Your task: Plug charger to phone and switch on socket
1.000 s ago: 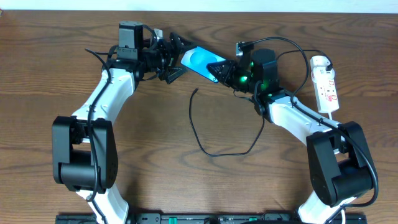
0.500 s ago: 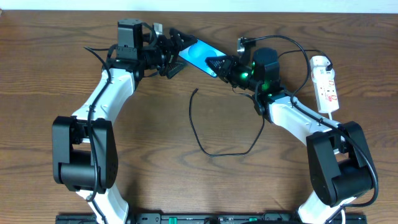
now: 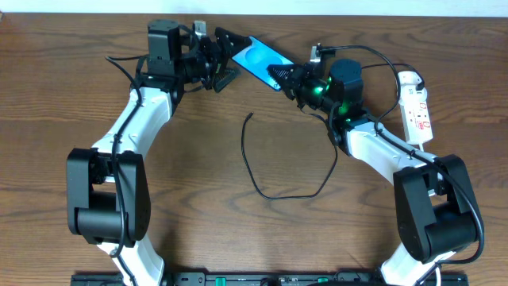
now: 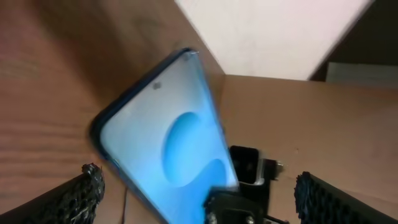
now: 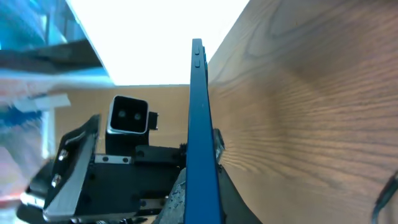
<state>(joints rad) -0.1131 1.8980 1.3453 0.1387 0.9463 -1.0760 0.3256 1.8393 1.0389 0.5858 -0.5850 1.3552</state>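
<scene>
One-armed, pinches black-edged blue-screened phone (image 3: 255, 57) in right gripper (image 3: 279, 78) near far edge of wooden table (image 3: 79, 119); holds left gripper (image 3: 228, 58) wide beside it; cannot read writing.

One end of the phone (image 3: 255, 57) inside the right hand (image 3: 279, 78); socket (image 3: 417, 107) markings unreadable.

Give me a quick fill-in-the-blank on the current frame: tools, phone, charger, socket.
1. The right tool is ___ on the phone.
2. The left tool stands ___ by the phone's other end.
3. The charger has its tip plugged into ___.
4. The socket lies on the robot's ___ side.
Missing words: shut; open; nothing; right.
</scene>
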